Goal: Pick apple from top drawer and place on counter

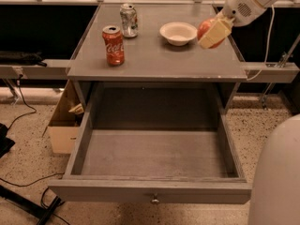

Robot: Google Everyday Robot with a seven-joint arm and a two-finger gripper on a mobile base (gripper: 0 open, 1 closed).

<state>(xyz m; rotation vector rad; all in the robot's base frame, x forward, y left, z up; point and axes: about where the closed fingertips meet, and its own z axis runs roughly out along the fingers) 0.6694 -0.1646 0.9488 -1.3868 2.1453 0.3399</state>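
The red apple is held in my gripper, whose cream-coloured fingers are shut around it. It hangs above the right side of the grey counter, just right of the white bowl. The top drawer is pulled fully open below the counter and holds nothing that I can see. Its knob faces the front. My arm comes in from the upper right.
A red Coca-Cola can and a silver can stand on the left half of the counter. A cardboard box sits on the floor left of the cabinet. Cables lie on the floor at left. A pale rounded robot part fills the bottom right corner.
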